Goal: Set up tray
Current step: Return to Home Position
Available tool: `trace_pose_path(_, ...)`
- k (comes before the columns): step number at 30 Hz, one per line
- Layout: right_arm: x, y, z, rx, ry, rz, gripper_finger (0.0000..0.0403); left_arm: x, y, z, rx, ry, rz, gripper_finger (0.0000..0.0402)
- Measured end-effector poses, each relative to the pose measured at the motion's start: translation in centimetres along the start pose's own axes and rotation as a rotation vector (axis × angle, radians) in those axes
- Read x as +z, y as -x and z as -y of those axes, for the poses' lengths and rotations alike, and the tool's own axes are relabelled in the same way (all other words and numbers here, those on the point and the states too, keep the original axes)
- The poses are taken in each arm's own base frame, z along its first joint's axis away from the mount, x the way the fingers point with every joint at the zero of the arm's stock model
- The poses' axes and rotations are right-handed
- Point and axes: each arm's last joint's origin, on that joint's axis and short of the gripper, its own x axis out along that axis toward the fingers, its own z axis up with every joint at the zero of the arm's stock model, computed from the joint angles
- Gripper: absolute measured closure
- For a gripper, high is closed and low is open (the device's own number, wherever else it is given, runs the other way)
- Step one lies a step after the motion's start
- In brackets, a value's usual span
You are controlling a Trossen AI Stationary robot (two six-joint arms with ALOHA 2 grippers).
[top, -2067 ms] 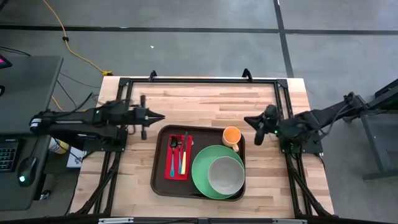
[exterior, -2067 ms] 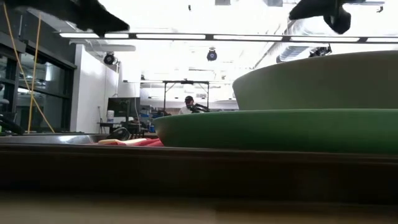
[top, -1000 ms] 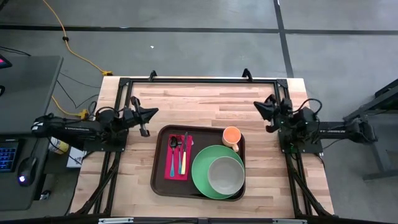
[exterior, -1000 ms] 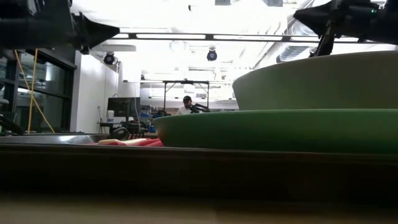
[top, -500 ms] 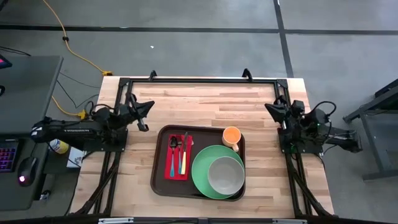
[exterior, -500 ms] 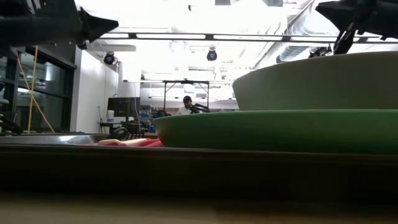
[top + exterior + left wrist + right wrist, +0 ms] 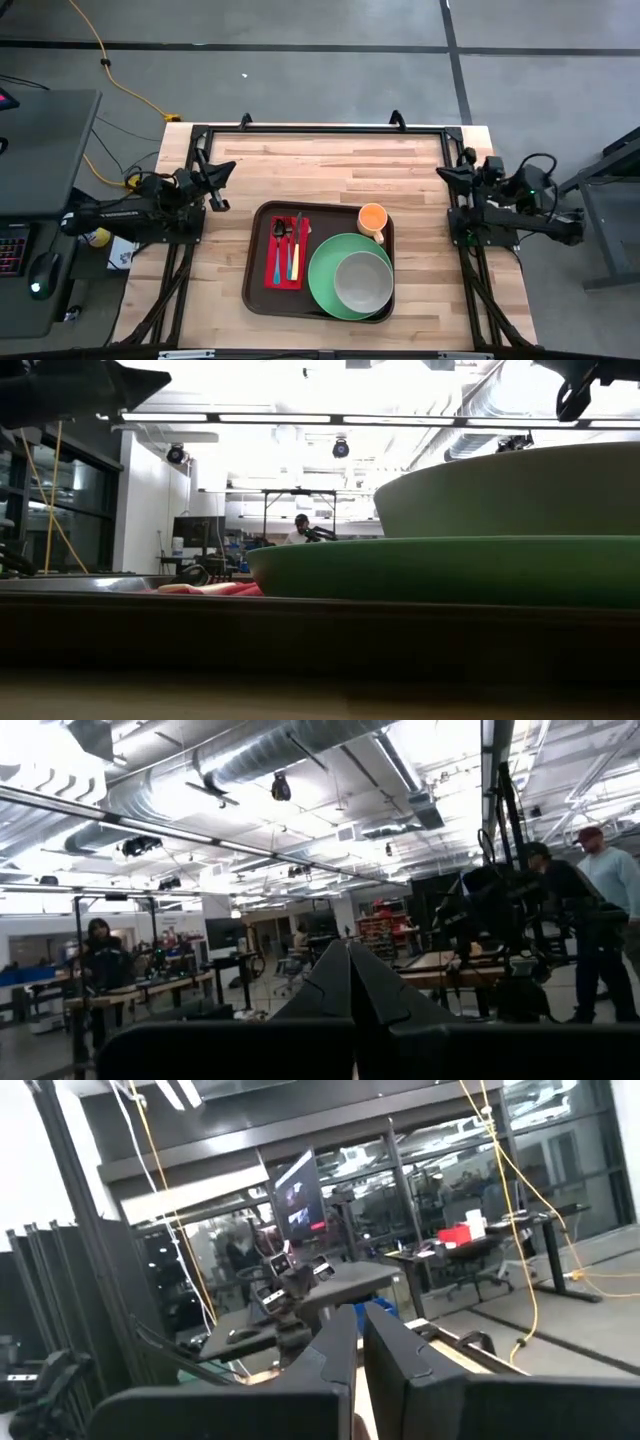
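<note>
The dark brown tray (image 7: 256, 290) lies on the wooden table's near middle. On it are a green plate (image 7: 322, 272) carrying a grey-green bowl (image 7: 362, 281), an orange cup (image 7: 372, 218) at the tray's far right corner, and a red napkin (image 7: 272, 262) with cutlery (image 7: 288, 245) on top. My left gripper (image 7: 233, 165) is shut, raised by the table's left edge, well clear of the tray. Over by the right edge, my right gripper (image 7: 440, 172) is also shut and raised. Both wrist views look out into the room past shut fingers (image 7: 350, 945) (image 7: 358, 1315).
A black frame (image 7: 320, 128) runs along the table's far and side edges. In the low view the plate (image 7: 450, 570) and bowl (image 7: 510, 490) fill the foreground behind the tray's rim (image 7: 300, 630). People stand in the room beyond. Bare wood lies around the tray.
Both arms have drawn back from the tray and risen: my left gripper toward the table's left edge, my right gripper toward the right edge, each tipping its fingers upward. Both stay shut. Nothing on the tray has moved.
</note>
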Motion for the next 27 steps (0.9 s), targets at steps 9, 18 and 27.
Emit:
trace_pose_path(9, -2.6, -0.5, 0.6, -0.001, -0.046, -0.111, 0.0403, 0.1, 0.6, -0.2, -0.004, 0.005, -0.009, 0.0352)
trace_pose_path(18, -5.6, -1.0, 1.3, 0.021, -0.078, -0.2, 0.0403, -0.8, 0.6, 0.4, -0.115, 0.117, -0.091, 0.0363)
trace_pose_path(27, -6.6, -1.2, 1.6, 0.02, -0.064, -0.207, 0.0403, -1.0, 0.7, 0.6, -0.163, 0.081, -0.106, 0.037)
